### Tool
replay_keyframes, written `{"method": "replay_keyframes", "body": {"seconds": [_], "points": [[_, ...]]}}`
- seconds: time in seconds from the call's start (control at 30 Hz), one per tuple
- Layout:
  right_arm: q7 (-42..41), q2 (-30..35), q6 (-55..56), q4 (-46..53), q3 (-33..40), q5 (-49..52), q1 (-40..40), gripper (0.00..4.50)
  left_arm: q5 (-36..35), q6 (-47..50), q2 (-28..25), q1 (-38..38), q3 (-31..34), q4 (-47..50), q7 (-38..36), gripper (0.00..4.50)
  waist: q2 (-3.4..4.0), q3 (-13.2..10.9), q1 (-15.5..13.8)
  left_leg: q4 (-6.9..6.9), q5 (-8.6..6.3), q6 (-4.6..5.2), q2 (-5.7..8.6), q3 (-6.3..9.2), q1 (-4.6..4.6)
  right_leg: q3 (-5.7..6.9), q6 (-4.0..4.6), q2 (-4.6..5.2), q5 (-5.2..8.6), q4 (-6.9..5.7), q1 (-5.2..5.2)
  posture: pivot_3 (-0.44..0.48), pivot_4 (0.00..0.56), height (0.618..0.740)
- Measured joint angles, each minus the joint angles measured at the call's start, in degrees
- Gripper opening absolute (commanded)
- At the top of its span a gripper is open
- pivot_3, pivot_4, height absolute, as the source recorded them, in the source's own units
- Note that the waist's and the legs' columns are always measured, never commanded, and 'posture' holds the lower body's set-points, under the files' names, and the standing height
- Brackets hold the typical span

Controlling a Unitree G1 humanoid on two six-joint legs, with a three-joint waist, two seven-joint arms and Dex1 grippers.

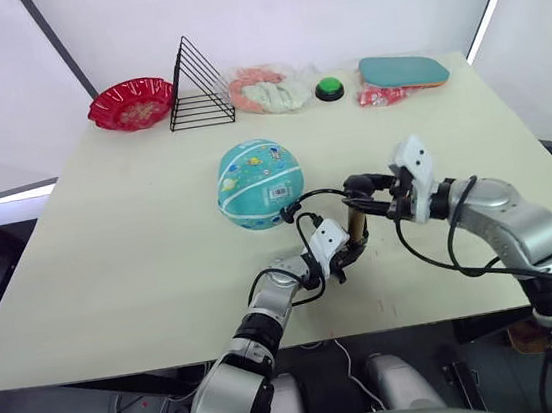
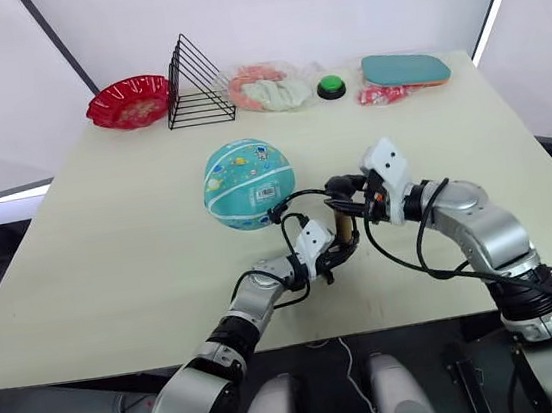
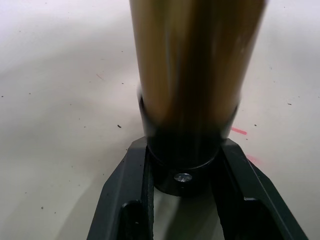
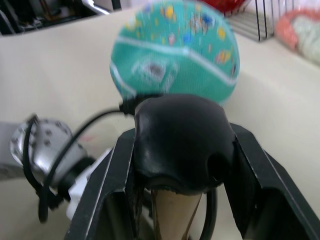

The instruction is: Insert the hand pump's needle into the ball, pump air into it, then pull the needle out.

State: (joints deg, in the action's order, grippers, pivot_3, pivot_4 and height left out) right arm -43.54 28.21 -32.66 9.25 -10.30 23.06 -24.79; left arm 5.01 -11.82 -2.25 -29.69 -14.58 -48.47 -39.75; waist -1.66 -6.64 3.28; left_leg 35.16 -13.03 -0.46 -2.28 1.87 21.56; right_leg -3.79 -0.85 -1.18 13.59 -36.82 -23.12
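My left gripper [image 3: 182, 200] pinches the pump [image 1: 356, 227] base, my right gripper [image 4: 182, 165] clamps its handle, ball [image 1: 260, 183] at frame centre with hose [image 1: 317, 195] reaching it; I'd brace the base steady, stroke straight along the barrel

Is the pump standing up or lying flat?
Standing up. The pump rises from the table, left gripper clamping its base, right gripper around its black handle.
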Motion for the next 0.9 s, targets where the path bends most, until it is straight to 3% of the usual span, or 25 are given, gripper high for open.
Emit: {"method": "replay_keyframes", "body": {"seconds": [0.4, 0.6, 0.73, 0.9], "points": [[-1.22, -0.72, 0.36, -0.84, 1.6, -0.44, -0.61, 1.6, -0.1, 0.17, -0.04, 0.03, 0.1, 0.09, -0.09, 1.06, 0.03, 0.14, 0.22, 0.0, 0.0, 0.0, 0.03, 0.05, 0.0, 0.06, 0.01, 0.05, 0.01, 0.01, 0.0, 0.0, 0.15, 0.74], [-1.68, 1.56, -6.22, 1.57, 5.53, 3.42, -2.13, 1.6, -0.23, 0.11, 0.31, -0.09, 0.09, 0.65, -1.09, 1.06, 0.37, -0.46, -0.29, 0.03, 0.0, 0.0, 0.1, 0.05, 0.27, 0.05, -0.06, 0.09, -0.03, 0.01, -0.23, 0.0, 0.15, 0.74], [-0.79, 5.22, -17.63, 4.41, 10.81, 11.38, -11.38, 1.6, -0.69, 0.03, 0.55, -0.25, 0.1, 1.62, -1.49, 1.06, 0.89, -1.38, -0.9, 0.14, 0.01, 0.01, 0.15, -0.02, 0.66, -0.04, -0.32, 0.14, -0.18, 0.0, -0.58, 0.0, 0.15, 0.74], [0.76, 7.14, -24.82, 6.72, 15.8, 18.65, -19.71, 1.6, -0.7, 0.03, 0.79, -0.33, -0.08, 1.79, -1.8, 1.06, 0.73, -1.52, -1.12, 0.14, 0.01, 0.01, 0.15, 0.11, 0.79, 0.1, -0.32, 0.14, -0.17, 0.04, -0.6, 0.0, 0.15, 0.74]]}}
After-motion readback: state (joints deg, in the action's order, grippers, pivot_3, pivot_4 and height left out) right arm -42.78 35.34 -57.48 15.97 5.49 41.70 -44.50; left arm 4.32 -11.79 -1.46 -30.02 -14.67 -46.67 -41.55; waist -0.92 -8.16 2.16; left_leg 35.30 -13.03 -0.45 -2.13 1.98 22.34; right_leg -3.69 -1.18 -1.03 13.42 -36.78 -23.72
